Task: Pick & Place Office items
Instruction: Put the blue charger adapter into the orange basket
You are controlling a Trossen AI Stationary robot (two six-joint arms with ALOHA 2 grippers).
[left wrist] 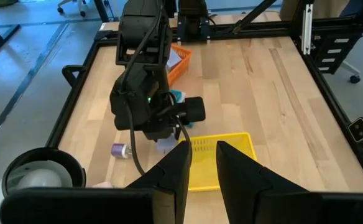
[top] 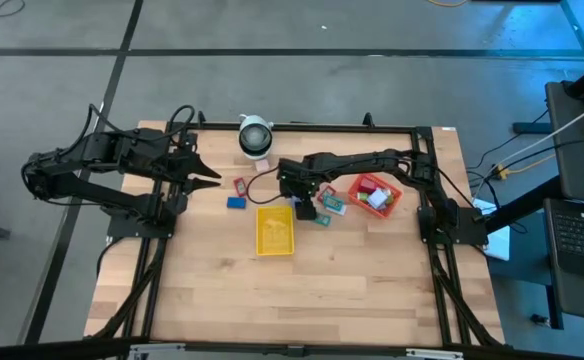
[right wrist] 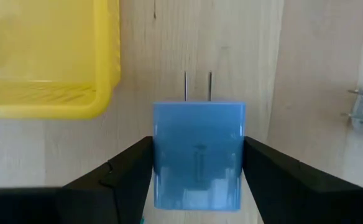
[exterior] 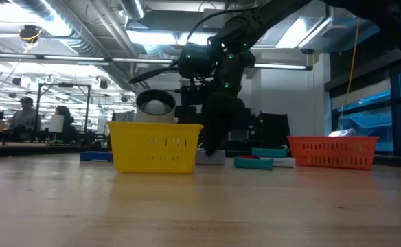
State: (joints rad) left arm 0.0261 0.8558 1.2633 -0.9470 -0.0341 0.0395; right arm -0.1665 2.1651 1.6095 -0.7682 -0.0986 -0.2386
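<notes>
My right gripper [top: 303, 207] is low over the table beside the yellow tray's [top: 275, 231] right side. It is shut on a light blue block [right wrist: 198, 155] with two thin prongs at its far end. My left gripper [top: 215, 178] waits at the table's left, raised, empty, its fingers a little apart [left wrist: 201, 158]. A blue block [top: 236, 202] and a red item [top: 240, 185] lie flat on the table left of the tray. Teal and red packets [top: 327, 208] lie to its right. More items lie in the red-orange tray [top: 374, 194]. My right gripper pinches the light blue block by its two opposite long sides [right wrist: 156, 163] between its two fingers, at the end away from the prongs. The fingers come from above, pointing down. I cannot tell whether the block rests on the table or hangs just above it [exterior: 211, 156].
A white round object with a dark centre [top: 255, 135] stands at the far edge. A dark cable loops out from my right arm's wrist and back. Metal frame rails border the table. Bare wood lies on the near half.
</notes>
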